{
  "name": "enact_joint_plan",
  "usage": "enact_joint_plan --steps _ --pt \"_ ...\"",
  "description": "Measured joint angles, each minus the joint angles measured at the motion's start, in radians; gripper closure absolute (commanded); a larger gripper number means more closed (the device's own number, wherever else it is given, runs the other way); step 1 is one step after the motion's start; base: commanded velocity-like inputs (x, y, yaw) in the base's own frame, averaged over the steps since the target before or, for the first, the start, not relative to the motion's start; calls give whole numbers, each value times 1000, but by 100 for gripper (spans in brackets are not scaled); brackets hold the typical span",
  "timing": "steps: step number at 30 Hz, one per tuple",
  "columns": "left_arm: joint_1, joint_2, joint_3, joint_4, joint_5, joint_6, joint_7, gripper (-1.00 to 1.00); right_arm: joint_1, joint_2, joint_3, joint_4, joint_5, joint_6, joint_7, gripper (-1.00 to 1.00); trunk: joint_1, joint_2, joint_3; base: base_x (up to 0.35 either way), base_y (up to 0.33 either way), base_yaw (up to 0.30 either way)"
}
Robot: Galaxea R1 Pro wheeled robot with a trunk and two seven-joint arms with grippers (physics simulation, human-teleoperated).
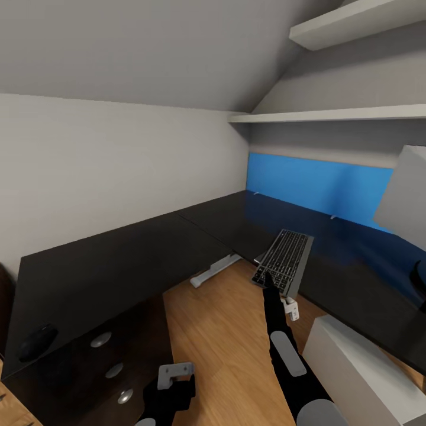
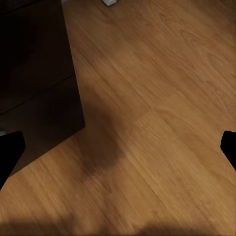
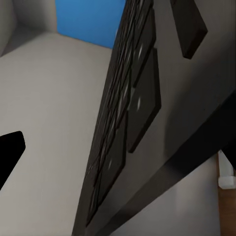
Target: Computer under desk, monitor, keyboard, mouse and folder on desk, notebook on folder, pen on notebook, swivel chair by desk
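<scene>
The keyboard (image 1: 284, 261) lies at about 4 o'clock from the middle of the head view, on the front edge of the desk (image 1: 118, 260), its near end overhanging the wooden floor (image 1: 231, 337). The right gripper (image 1: 267, 278) reaches up from 5 o'clock along the right arm (image 1: 290, 361), its tip against the keyboard's near end. In the right wrist view the keys (image 3: 129, 105) run close past the camera and one finger (image 3: 10, 152) shows as a dark shape to the side; whether this gripper is clenched on the keyboard or merely beside it, I cannot tell.

The mouse (image 1: 38, 342) sits on the desk's near-left end, at about 8 o'clock, well apart from the keyboard. Below it is the drawer unit (image 1: 112, 370) with round knobs. The left gripper (image 1: 171, 378) hangs low at 6 o'clock, beside the drawers and above the floor. In the left wrist view its two fingers (image 2: 10, 152) stand wide apart at the frame's edges, released and empty, with floor between them and the dark drawer unit's side to one side.

The blue back panel (image 1: 313, 183) runs along the far side of the desk at 2 o'clock. A pale grey slab, likely the monitor's back (image 1: 408, 195), leans in at 3 o'clock. A pale grey box, perhaps the computer (image 1: 367, 373), stands at 4 o'clock by the desk edge. The white desk leg (image 1: 214, 269) rests on the floor near centre. Two shelves (image 1: 331, 112) hang on the wall at 1 o'clock.
</scene>
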Motion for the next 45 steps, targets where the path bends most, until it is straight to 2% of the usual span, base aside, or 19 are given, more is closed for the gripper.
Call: enact_joint_plan --steps 8,9,24,45 --pt "0 0 0 0 1 0 0 -100 0 0 1 -2 0 0 -1 -100 0 0 0 1 0 0" --pt "0 0 0 0 1 0 0 -100 0 0 1 -3 1 0 -1 100 0 0 0 0 0 0" --pt "0 0 -1 0 1 0 0 -100 0 0 1 -5 8 -3 -1 100 0 0 0 0 0 0" --pt "0 -1 1 0 1 0 0 -100 0 0 22 -18 7 13 27 100 -80 147 66 0 0 0"
